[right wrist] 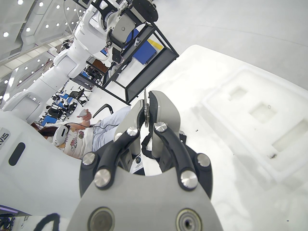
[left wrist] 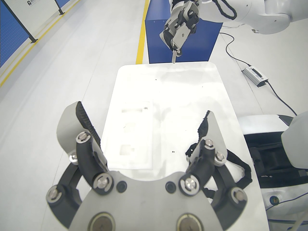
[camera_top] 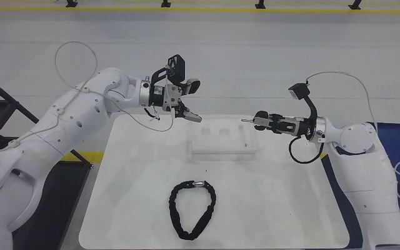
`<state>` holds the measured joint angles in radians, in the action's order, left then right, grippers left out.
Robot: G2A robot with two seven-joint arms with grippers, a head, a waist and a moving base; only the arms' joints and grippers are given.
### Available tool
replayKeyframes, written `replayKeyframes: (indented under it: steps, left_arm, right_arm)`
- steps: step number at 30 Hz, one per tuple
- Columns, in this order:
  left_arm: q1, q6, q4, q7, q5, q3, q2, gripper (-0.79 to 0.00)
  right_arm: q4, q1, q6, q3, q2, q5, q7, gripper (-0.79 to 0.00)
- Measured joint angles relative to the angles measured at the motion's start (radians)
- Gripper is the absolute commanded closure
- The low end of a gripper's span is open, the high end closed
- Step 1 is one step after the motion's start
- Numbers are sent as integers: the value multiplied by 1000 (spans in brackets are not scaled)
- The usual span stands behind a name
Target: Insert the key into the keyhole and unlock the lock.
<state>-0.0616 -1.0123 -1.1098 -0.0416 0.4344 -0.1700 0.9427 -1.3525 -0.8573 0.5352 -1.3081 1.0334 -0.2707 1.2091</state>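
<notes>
A black chain lock (camera_top: pixel 192 209) lies in a loop near the table's front, its metal lock body (camera_top: pixel 197 184) at the far side of the loop. My right gripper (camera_top: pixel 255 119) hovers above the table's back right, shut on a small silver key (camera_top: pixel 246 120) whose blade points toward the left arm. The right wrist view shows the key (right wrist: pixel 145 105) pinched between the pads of that gripper (right wrist: pixel 144 99). My left gripper (camera_top: pixel 192 100) hangs open over the back left edge with nothing in it (left wrist: pixel 144 116). Part of the chain (left wrist: pixel 243 167) shows behind one left finger.
A white foam tray (camera_top: pixel 222 142) with rectangular recesses lies on the white table (camera_top: pixel 125 206) between the two grippers. Off the table are a blue cabinet (left wrist: pixel 182 49), a black shelf frame (right wrist: pixel 144 68) and a power adapter (left wrist: pixel 255 76) on the floor.
</notes>
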Motion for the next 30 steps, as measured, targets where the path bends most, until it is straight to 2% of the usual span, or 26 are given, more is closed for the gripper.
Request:
replayKeyframes:
  steps: [7, 12, 17, 20, 22, 26, 30]
  left_arm:
    - [-1, 2, -2, 0, 1, -1, 0, -785]
    - [-34, 124, -49, -24, 118, -37, -21, -785]
    - [-126, 128, -99, 16, 199, -80, -77, -785]
    - [-208, 86, -104, 72, 161, -104, -111, -785]
    - [-254, 83, -98, 72, 144, -117, -131, -785]
    - [-331, 92, -124, 86, 168, -137, -155, -785]
    - [-387, 141, -176, 102, 324, -146, -163, -785]
  right_arm:
    - [0, 0, 0, 0, 0, 0, 0, 0]
    - [0, 0, 0, 0, 0, 0, 0, 0]
    - [0, 0, 0, 0, 0, 0, 0, 0]
    - [0, 0, 0, 0, 0, 0, 0, 0]
    - [0, 0, 0, 0, 0, 0, 0, 0]
    - [0, 0, 0, 0, 0, 0, 0, 0]
    - [0, 0, 0, 0, 0, 0, 0, 0]
